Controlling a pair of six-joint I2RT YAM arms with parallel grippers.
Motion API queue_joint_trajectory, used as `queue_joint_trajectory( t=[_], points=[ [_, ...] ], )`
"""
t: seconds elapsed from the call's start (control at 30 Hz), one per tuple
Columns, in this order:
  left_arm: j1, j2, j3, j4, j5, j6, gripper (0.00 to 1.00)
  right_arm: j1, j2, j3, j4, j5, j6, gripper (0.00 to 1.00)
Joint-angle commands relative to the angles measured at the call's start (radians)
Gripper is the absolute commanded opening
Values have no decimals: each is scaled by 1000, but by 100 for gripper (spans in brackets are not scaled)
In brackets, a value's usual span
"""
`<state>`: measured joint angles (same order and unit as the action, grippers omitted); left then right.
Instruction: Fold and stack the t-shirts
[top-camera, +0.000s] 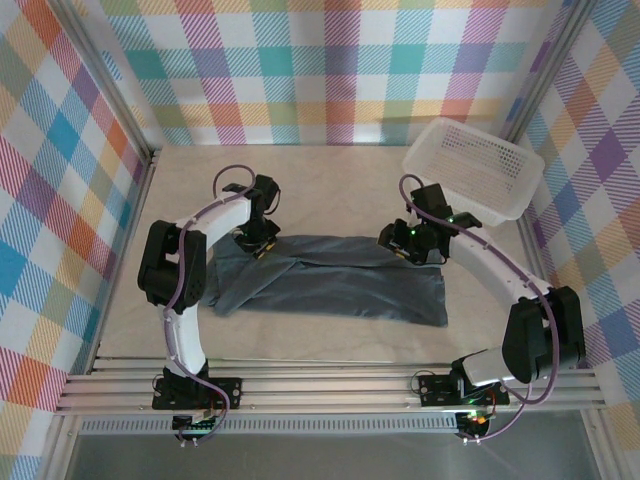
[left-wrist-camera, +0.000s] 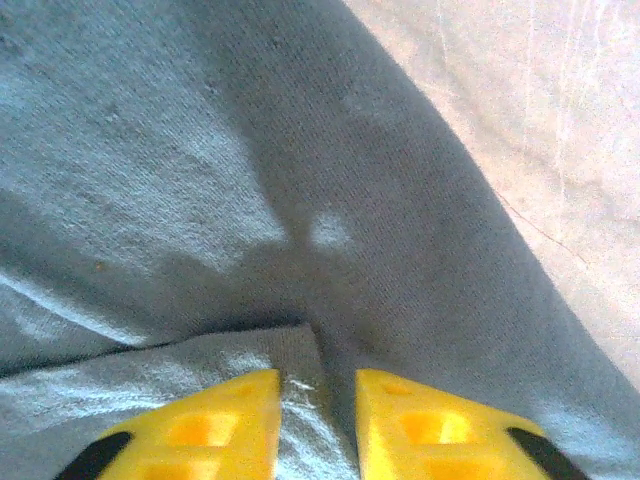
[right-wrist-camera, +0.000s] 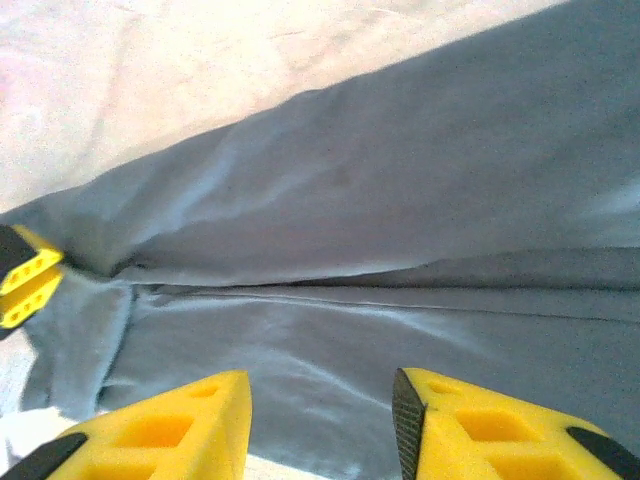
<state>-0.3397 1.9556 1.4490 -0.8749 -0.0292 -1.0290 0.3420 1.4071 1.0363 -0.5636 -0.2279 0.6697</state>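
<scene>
While the t-shirt (top-camera: 330, 285) lies folded into a long strip mid-way across the bench (top-camera: 330, 180), your left tool (top-camera: 262, 243) sits at its far left corner with cloth between the fingers (left-wrist-camera: 230, 420); whether it grips cannot be told. Your right tool (top-camera: 400, 240) stands released over the far right edge, near the basket (top-camera: 470, 130).

Open bench (top-camera: 320, 180) runs across 12 o'clock behind the t-shirt (top-camera: 330, 285), leaving a clear lane from 10 to 1 o'clock. At 1 to 2 o'clock a white perforated basket (top-camera: 480, 165) sits tilted in the corner and blocks that side. The left arm (top-camera: 215, 213) arches over 9 to 10 o'clock and the right arm (top-camera: 500, 265) over 3 to 4 o'clock, each reaching down at a far corner of the t-shirt. A narrow bare strip lies at 6 o'clock, between the t-shirt's near edge and the aluminium rail (top-camera: 330, 385). Plaid walls (top-camera: 340, 70) close off 9, 12 and 3 o'clock.
</scene>
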Motion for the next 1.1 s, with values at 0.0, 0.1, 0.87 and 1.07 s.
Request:
queue_joint_trajectory(
  t=[0.0, 0.1, 0.87, 1.07],
  points=[
    [-7, 2, -2, -43, -20, -2, 38, 9, -40, -24, 84, -106, 10, 44],
    [-7, 9, -3, -35, -15, -3, 39, 9, -34, -19, 84, -126, 13, 44],
    [-67, -159, -118, 4, 20, 1, 0, 9, -28, -1, 82, -113, 24, 44],
    [-145, -239, -199, 15, 23, -41, 0, 8, -22, -2, 87, -116, 27, 44]
  ],
)
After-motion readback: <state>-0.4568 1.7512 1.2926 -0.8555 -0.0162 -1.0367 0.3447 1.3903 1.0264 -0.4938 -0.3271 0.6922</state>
